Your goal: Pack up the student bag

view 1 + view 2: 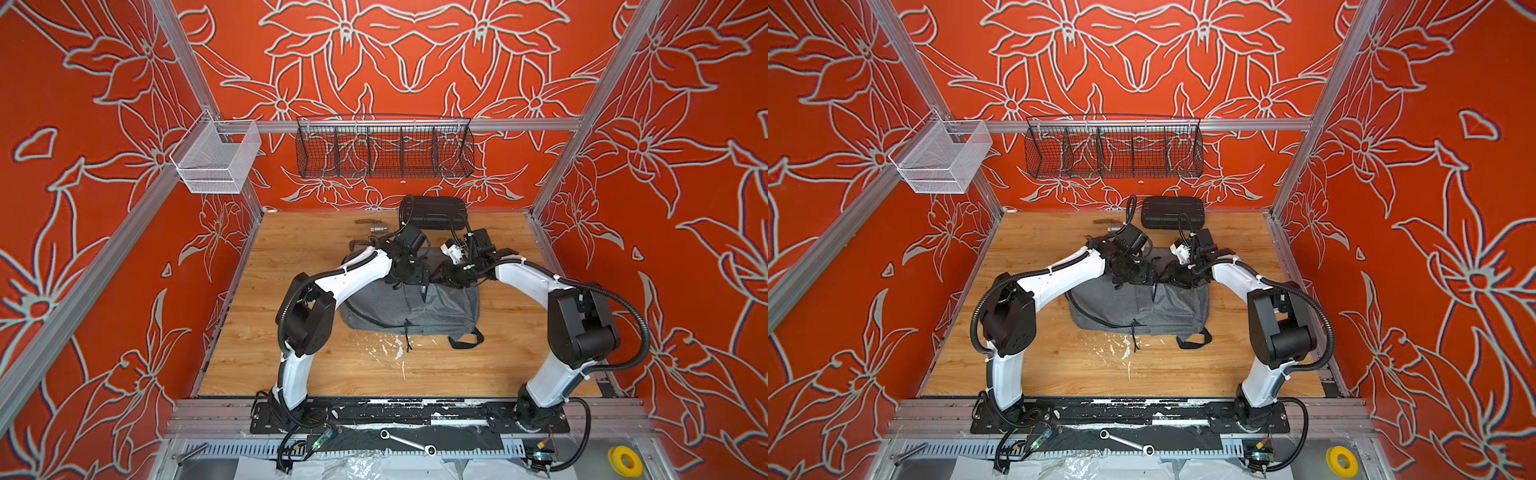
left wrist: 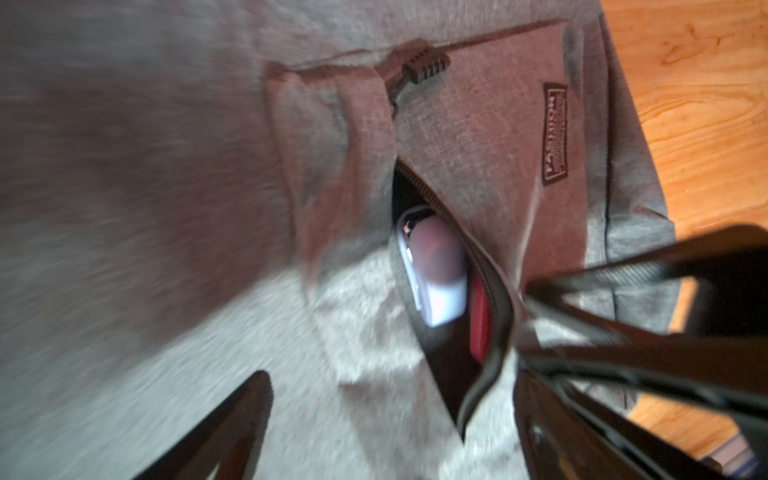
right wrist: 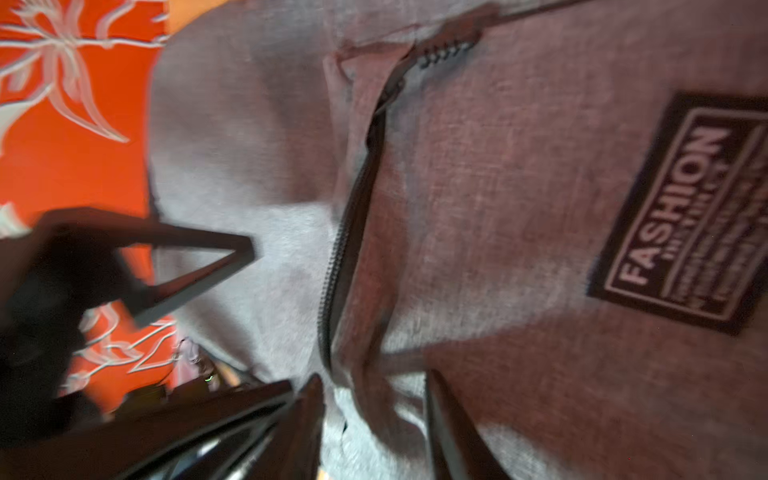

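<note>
Right gripper (image 3: 373,376), jaws parted, straddles the student bag (image 3: 498,187) pocket zipper (image 3: 332,270); left gripper (image 2: 392,374) gapes over a white item (image 2: 432,266) inside. Next likely: zipping it shut.

My cell's orange-red floral walls (image 1: 415,50), aluminium frame rails (image 1: 519,124), black wire basket (image 1: 384,153) hung from one, white mesh basket (image 1: 216,162), wood-grain floor (image 1: 332,374).
</note>
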### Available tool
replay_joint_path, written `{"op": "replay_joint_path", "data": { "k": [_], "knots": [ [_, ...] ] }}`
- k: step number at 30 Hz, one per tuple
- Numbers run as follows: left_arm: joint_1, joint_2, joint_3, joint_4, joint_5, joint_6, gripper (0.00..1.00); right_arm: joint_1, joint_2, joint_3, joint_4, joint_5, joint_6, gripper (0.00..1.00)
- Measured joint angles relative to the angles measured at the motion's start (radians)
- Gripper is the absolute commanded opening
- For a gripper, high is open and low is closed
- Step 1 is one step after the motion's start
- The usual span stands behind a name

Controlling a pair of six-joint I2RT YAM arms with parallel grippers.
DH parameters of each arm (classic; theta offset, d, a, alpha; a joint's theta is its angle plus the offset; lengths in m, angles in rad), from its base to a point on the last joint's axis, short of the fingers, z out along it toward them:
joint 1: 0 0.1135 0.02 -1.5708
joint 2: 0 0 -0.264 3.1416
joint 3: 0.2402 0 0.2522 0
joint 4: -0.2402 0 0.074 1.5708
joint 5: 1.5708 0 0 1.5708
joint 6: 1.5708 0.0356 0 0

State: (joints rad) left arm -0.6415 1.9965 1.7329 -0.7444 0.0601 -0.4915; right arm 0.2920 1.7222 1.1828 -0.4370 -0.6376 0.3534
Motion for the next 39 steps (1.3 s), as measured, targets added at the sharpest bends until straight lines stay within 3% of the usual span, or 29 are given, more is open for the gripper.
{"op": "replay_joint_path", "data": {
  "k": [3,14,29,34,39],
  "knots": [
    [0.029,0.0,0.031,-0.031,0.001,0.005,0.89,0.026,-0.005,0.011,0.003,0.096,-0.001,0.57],
    [0.133,0.003,0.027,-0.082,0.081,0.005,0.92,0.125,0.041,0.077,-0.029,0.397,-0.006,0.67],
    [0.135,0.073,-0.107,-0.085,0.222,0.004,0.89,0.243,0.157,0.157,-0.064,0.7,0.026,0.68],
    [0.14,0.079,-0.121,-0.043,0.267,-0.005,0.82,0.266,0.193,0.195,-0.106,0.843,0.053,0.69],
    [0.161,0.079,-0.172,0.026,0.315,-0.018,0.72,0.273,0.197,0.197,-0.166,0.977,0.103,0.78]
  ]
}}
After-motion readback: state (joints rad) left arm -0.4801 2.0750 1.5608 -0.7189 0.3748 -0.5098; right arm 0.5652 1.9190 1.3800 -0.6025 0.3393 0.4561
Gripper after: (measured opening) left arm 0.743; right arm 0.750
